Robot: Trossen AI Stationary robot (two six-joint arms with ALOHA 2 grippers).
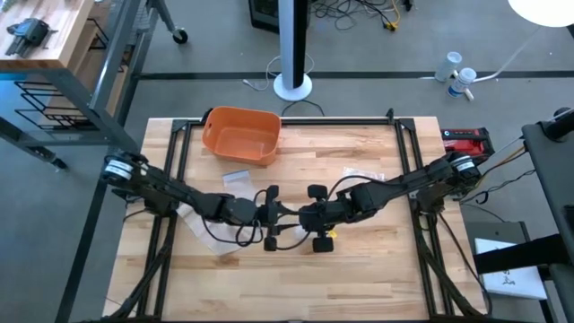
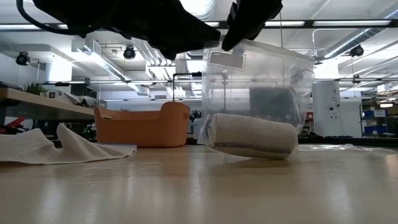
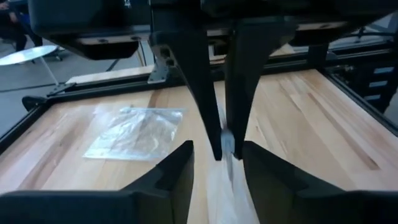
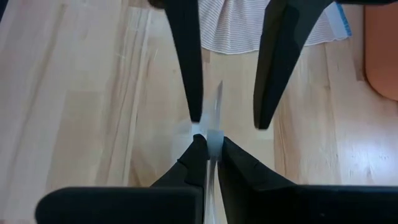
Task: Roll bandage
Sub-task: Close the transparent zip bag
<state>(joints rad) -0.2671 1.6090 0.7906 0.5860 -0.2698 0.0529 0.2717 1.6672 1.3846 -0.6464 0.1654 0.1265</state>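
Both arms meet at the centre of the table (image 1: 359,260) in the high view. The left gripper (image 1: 271,218) reaches in from the picture's left, the right gripper (image 1: 316,218) from its right, and a clear plastic bag (image 2: 258,93) hangs between them.

In the low view the bag sits centre-right of the frame, held up by its top edge, its bottom at or just above the tabletop — which cannot be told. Inside it, at the bottom, lies the rolled bandage (image 2: 252,135), a pale woven cylinder on its side.

The right wrist view shows the right gripper's fingers (image 4: 198,158) closed tight on the bag's thin edge, with the other gripper's two fingers opposite, spread apart, the same edge between them. The left wrist view shows the left gripper's own fingers (image 3: 171,171) parted, the bag's edge between them — not visibly pinched.

Elsewhere: an orange bin (image 1: 240,135) at upper centre-left of the high view, a loose strip of unrolled bandage (image 2: 37,146) at the low view's left edge, and a second, flat plastic bag (image 3: 134,130) lying on the wood.
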